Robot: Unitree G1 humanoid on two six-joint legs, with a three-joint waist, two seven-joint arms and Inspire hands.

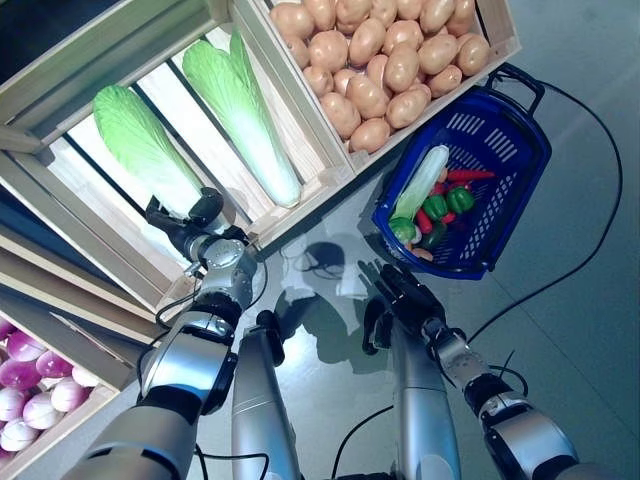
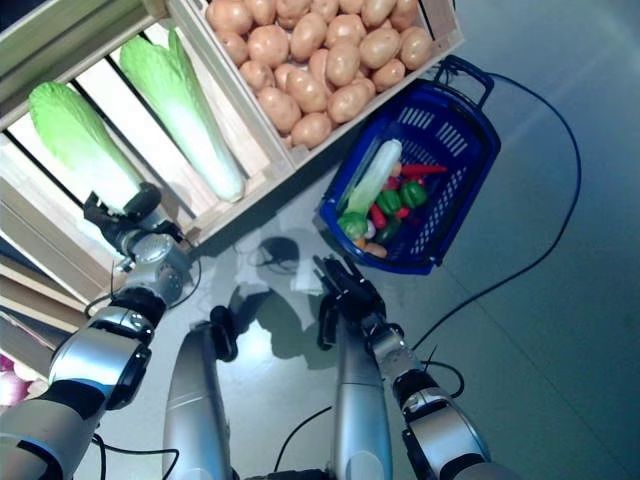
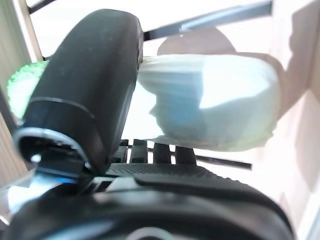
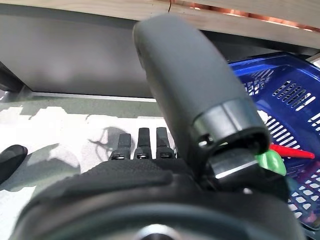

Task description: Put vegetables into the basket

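Two cabbages in slatted wooden crate (image 1: 70,190); left hand (image 1: 188,222) at white stem end of left cabbage (image 1: 140,140), at crate's near rim. Wrist view: thumb (image 3: 85,95) beside stem butt, fingers (image 3: 160,152) extended underneath; contact not confirmable, hand closing around it. Recorded as closing, not gripping.

Step judged: grasp of left cabbage. For a good grasp: fingers further under the stem, thumb over the top, closure on the firm white base rather than leafy end. Long, tapered shape, probably top-heavy toward the leaves; lift clear of crate wall before swing toward basket.

Further left, at bottom corner: purple and white onions (image 1: 25,390) in lower crate. Not involved.

Next rightward: second cabbage (image 1: 240,110), lying just beside the first, apart from it. Low risk of snag on extraction, but crate's near wall and divider slat close to wrist.

Centre-right: crate of potatoes (image 1: 385,60), piled full, its corner overhanging near basket's rim.

Right hand (image 1: 400,300) over floor, between crate front and basket, fingers loosely extended, holding nothing. Possible obstruction on transfer path from crate to basket.

Far right: blue basket (image 1: 525,190) on floor, already holding long pale vegetable (image 1: 422,180), green peppers (image 1: 445,205), red chilli (image 1: 470,175). Free room mainly at far end; handle (image 1: 520,85) folded back against potato crate.
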